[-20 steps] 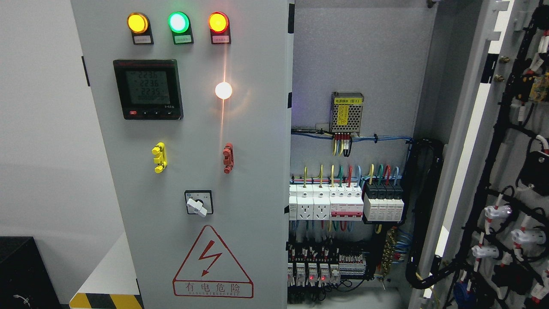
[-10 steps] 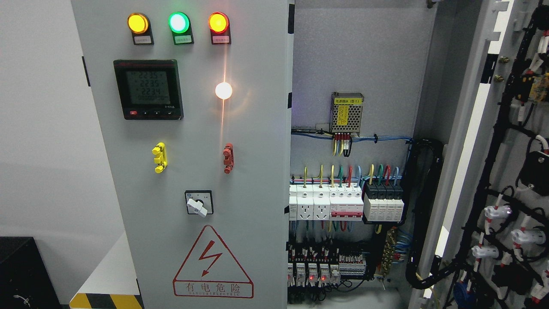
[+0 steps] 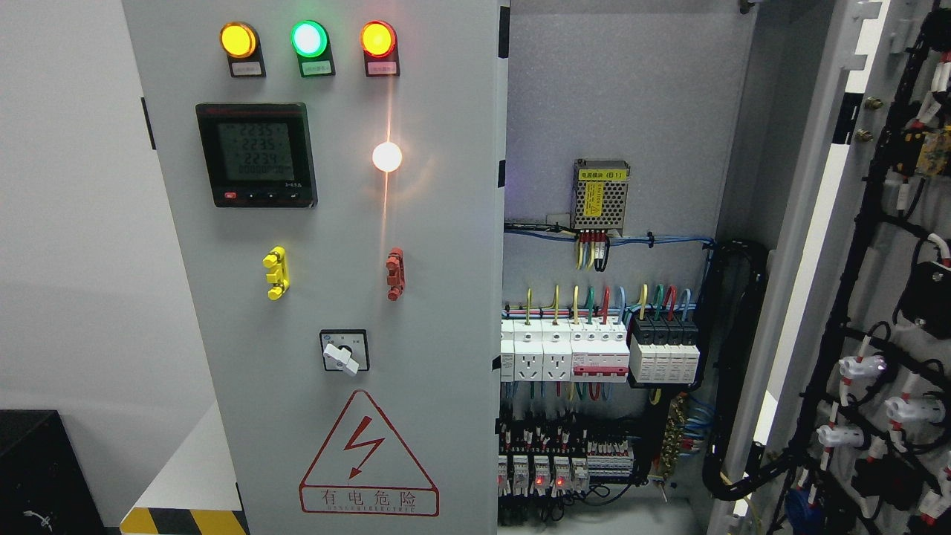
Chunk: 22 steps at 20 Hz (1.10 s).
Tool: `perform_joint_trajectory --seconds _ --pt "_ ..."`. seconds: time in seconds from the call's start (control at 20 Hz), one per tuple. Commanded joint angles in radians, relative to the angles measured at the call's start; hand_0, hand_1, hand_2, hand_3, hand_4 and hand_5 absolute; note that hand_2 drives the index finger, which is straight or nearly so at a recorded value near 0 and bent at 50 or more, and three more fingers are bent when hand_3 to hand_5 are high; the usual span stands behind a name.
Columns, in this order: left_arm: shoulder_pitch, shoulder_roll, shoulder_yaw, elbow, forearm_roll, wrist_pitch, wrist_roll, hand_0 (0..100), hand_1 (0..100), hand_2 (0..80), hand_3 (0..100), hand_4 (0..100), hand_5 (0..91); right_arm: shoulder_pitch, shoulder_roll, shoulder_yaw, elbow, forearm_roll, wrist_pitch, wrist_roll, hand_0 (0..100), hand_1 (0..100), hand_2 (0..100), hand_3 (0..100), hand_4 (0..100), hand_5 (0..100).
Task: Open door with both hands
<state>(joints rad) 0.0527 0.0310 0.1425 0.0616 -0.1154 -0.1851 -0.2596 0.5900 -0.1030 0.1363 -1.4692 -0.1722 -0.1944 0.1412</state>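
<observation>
A grey electrical cabinet fills the head view. Its left door (image 3: pixel 416 223) is closed and carries four lit lamps, a digital meter (image 3: pixel 256 154), a yellow handle (image 3: pixel 276 273), a red handle (image 3: pixel 395 274), a rotary switch (image 3: pixel 344 351) and a red warning triangle. The right door (image 3: pixel 877 245) stands swung wide open at the picture's right, its inner side covered in black wiring. Between them the cabinet interior (image 3: pixel 609 334) shows breakers, sockets and coloured wires. Neither of my hands nor arms is in view.
A black box (image 3: pixel 41 468) stands at the lower left. A white floor with a yellow-black striped edge (image 3: pixel 186 520) runs along the cabinet's left foot. A white wall is behind on the left.
Only the meter's digits flicker; the doors stay where they were.
</observation>
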Motion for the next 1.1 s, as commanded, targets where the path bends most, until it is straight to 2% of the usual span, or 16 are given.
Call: perform_joint_trajectory --seconds 0.0,0.25,0.5,1.05 --pt "0.001 -0.006 -0.015 0.0 -0.001 0.0 0.049 0 0 0.0 0 0 0.0 0.022 -0.064 0.009 -0.491 -0.001 -0.016 0.0 0 0 0 0 0 0" --pt "0.001 -0.02 -0.021 -0.002 -0.003 -0.002 0.065 0 0 0.0 0 0 0.0 0.014 -0.064 0.014 -0.617 -0.001 -0.059 -0.002 0 0 0 0 0 0" --pt "-0.001 -0.022 -0.021 0.0 -0.003 -0.002 0.056 0 0 0.0 0 0 0.0 -0.061 -0.064 0.013 -0.62 -0.001 -0.14 -0.005 0 0 0 0 0 0" --pt "-0.001 -0.023 -0.021 0.0 0.002 -0.002 0.054 0 0 0.0 0 0 0.0 -0.301 -0.047 0.019 -0.62 0.0 -0.137 -0.008 0 0 0 0 0 0"
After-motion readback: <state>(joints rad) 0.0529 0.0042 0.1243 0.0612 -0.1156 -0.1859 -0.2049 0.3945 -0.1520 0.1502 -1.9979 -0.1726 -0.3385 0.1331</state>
